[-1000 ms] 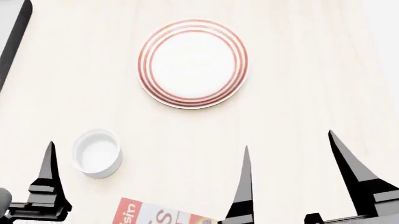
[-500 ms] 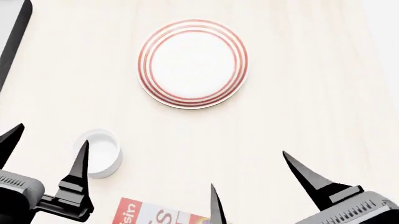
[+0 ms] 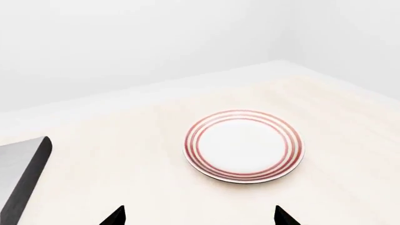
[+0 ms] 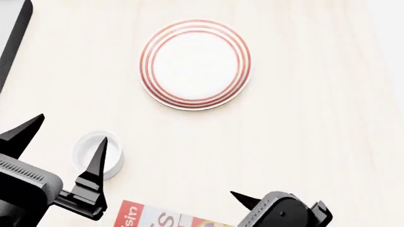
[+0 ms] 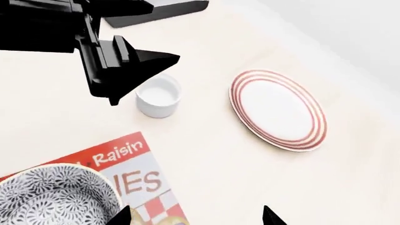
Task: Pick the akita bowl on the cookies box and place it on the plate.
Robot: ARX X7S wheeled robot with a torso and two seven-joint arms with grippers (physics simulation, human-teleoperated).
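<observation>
The akita bowl, grey-white with dark speckles, sits on the red and white cookies box; only the right wrist view shows it. My right gripper is open and holds nothing. One of its fingertips is beside the bowl's rim over the box, the other over bare table. In the head view a corner of the box shows at the bottom edge, with one right finger beside it. The plate lies further off, bare. My left gripper stands open over the table, facing the plate.
A small plain white cup stands between the box and the plate, partly behind a left finger. A dark stove edge runs along the far left. The pale wooden tabletop ends at a white wall.
The right gripper has turned and sunk toward the head view's bottom edge, so only one fingertip shows. The left gripper has swung in over the white cup. Plate, cup and box have not moved.
</observation>
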